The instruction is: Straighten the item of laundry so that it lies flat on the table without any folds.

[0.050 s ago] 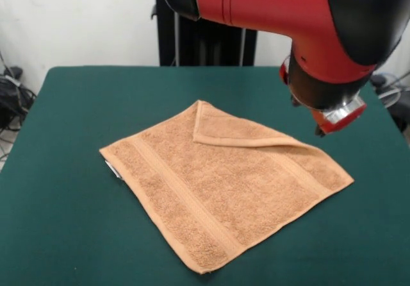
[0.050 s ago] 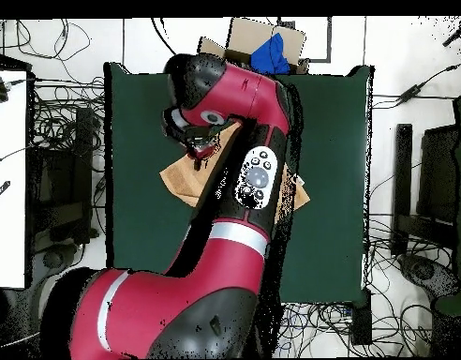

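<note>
So the towel is a small orange-tan terry cloth one, sitting roughly mid-desk on the dark green desk, turned diamond-wise so one corner points toward the camera in the front view. It's mostly spread out, but not fully flat: the far corner is folded back over onto the top, making a triangular flap with a raised edge running across toward the right corner. You can see a woven border band running along the left side and another near the right edge. There's a little white tag poking out at the left corner. From overhead it's mostly hidden, just tan bits showing.
</note>
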Available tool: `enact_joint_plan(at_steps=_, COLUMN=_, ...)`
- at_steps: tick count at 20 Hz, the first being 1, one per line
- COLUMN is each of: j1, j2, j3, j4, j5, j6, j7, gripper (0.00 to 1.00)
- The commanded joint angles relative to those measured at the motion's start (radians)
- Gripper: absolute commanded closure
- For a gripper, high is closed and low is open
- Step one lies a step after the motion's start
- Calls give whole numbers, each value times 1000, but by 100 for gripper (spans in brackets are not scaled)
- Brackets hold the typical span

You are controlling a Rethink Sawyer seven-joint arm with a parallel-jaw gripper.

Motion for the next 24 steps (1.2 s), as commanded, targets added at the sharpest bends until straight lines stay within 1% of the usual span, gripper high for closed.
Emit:
enact_joint_plan(at_steps=1, j1=43, j2=85, j3=-69, j4=-39, j5=-46, j6=39, j7=419, gripper=0)
enact_joint_plan(at_steps=6, j1=65, j2=102, j3=-124, j4=-54, j5=-33, j6=65, j7=515, gripper=0)
enact_joint_plan(at_steps=13, j1=68, j2=101, j3=-143, j4=-81, j5=-20, j6=131, j7=540, gripper=0)
enact_joint_plan(at_steps=16, j1=85, j2=103, j3=-159, j4=-86, j5=-23, j6=141, j7=573, gripper=0)
enact_joint_plan(at_steps=21, j1=90, j2=108, j3=-168, j4=-92, j5=-28, j6=163, j7=597, gripper=0)
enact_joint_plan(at_steps=24, j1=101, j2=112, j3=-193, j4=-91, j5=-42, j6=159, j7=614, gripper=0)
